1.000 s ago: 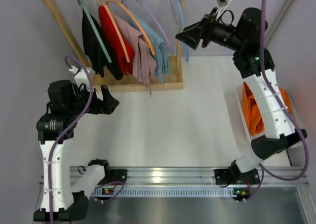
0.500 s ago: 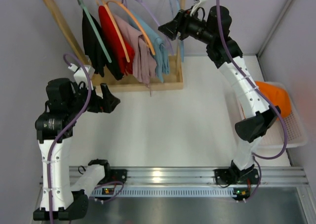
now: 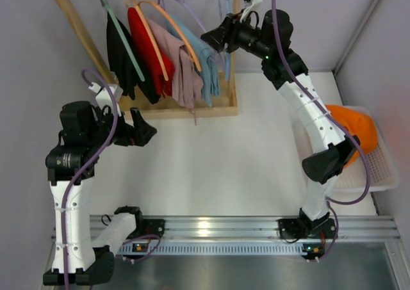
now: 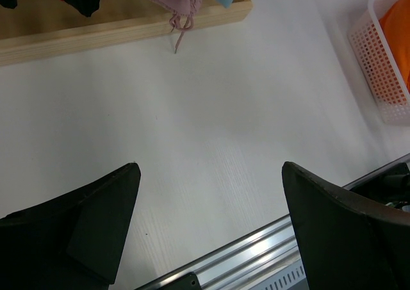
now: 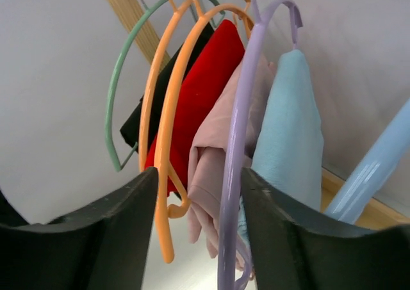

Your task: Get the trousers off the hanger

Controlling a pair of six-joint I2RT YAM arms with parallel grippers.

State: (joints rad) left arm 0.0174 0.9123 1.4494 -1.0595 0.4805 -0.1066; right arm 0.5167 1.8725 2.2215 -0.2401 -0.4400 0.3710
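The light blue trousers [image 3: 204, 64] hang on the lavender hanger [image 3: 194, 19] at the right end of the wooden rack [image 3: 179, 108]. In the right wrist view the trousers [image 5: 288, 130] hang to the right of the lavender hanger [image 5: 235, 149], whose loop runs down between the jaws. My right gripper [image 3: 213, 39] is open, right at the hanger's upper right side; in its own view [image 5: 200, 194] the jaws straddle the lavender loop without closing on it. My left gripper [image 3: 146, 131] is open and empty, well above the table [image 4: 211, 175].
Dusty pink [image 5: 211, 155], red [image 5: 202, 85] and black garments hang on orange [image 5: 168, 143] and green [image 5: 115, 104] hangers left of the trousers. A pale blue hanger [image 5: 371, 168] hangs at the right. A white basket [image 3: 359, 175] with orange cloth [image 3: 355, 127] stands at the right.
My right arm has moved left along the rack, bringing its open gripper up to the lavender hanger. The left arm has not moved.
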